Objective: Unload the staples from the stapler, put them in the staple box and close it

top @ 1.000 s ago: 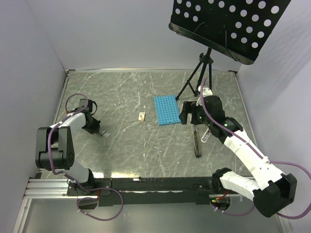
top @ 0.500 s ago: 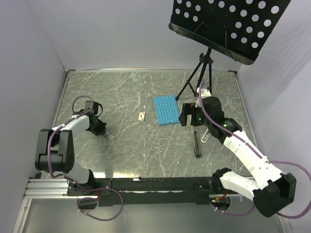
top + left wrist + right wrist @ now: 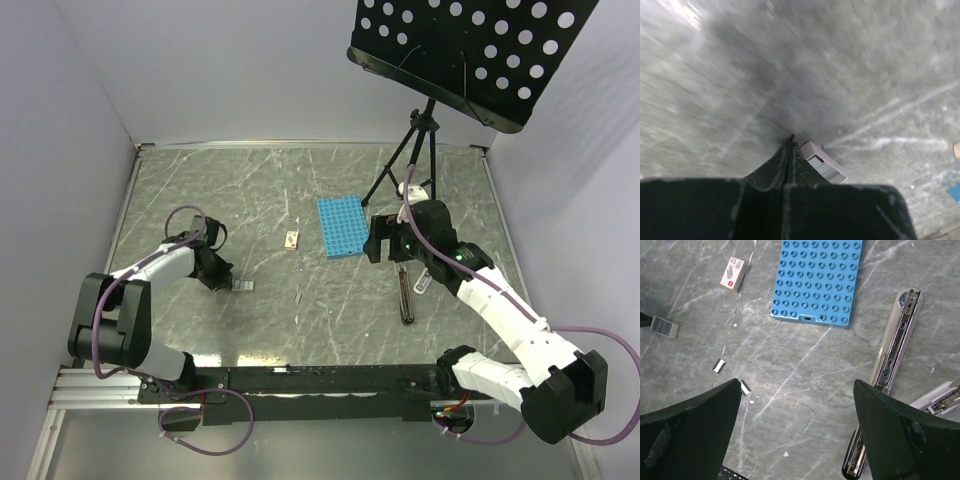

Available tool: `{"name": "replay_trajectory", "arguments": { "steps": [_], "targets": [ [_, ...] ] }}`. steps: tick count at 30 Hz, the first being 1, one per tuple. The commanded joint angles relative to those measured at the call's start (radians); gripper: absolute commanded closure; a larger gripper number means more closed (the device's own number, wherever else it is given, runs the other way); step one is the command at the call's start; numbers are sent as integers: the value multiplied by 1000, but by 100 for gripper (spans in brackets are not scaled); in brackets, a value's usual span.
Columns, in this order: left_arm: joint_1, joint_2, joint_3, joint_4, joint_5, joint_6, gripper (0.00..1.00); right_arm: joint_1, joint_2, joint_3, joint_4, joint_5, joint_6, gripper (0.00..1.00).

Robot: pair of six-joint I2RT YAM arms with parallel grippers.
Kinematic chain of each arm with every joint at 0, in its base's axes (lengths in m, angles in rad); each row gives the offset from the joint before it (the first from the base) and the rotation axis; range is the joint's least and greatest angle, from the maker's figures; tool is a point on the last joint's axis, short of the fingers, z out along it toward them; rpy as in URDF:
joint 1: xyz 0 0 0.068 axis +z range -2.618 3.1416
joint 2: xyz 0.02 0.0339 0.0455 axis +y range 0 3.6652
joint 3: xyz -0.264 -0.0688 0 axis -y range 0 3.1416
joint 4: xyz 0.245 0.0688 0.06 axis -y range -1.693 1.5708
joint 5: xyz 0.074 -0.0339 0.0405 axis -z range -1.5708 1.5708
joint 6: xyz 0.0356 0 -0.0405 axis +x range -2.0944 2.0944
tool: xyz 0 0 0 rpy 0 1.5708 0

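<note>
The stapler (image 3: pixel 405 295) (image 3: pixel 888 360) lies opened out flat on the table, a slim black body with a silvery strip along it. My right gripper (image 3: pixel 384 247) (image 3: pixel 797 385) hovers open above the table just left of it, holding nothing. My left gripper (image 3: pixel 227 280) (image 3: pixel 790 138) is shut with its tips down on the table. A small grey block (image 3: pixel 242 286) (image 3: pixel 823 161) (image 3: pixel 664 327), seemingly a strip of staples, lies against its right finger. Two short staple pieces (image 3: pixel 718 365) (image 3: pixel 744 387) lie loose mid-table.
A blue studded plate (image 3: pixel 339 226) (image 3: pixel 817 280) and a small tan box (image 3: pixel 291 239) (image 3: pixel 733 273) lie beyond the staples. A pale grey oblong piece (image 3: pixel 422 283) (image 3: pixel 940 397) rests right of the stapler. A black tripod (image 3: pixel 405 165) with a perforated stand (image 3: pixel 470 50) rises at the back right.
My shut left gripper has slid right across the table, pushing the small grey block along with it. The right gripper has barely moved, still open.
</note>
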Motion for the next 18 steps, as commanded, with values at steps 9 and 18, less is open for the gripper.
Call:
{"name": "replay_trajectory", "arguments": {
  "steps": [9,18],
  "targets": [
    [-123,-32,-24,36,52,-85,99,61,10,-25,38,-5,74,5],
    [-128,-160,57,47,-47,-21,99,165,106,-11,90,-37,107,12]
  ]
}}
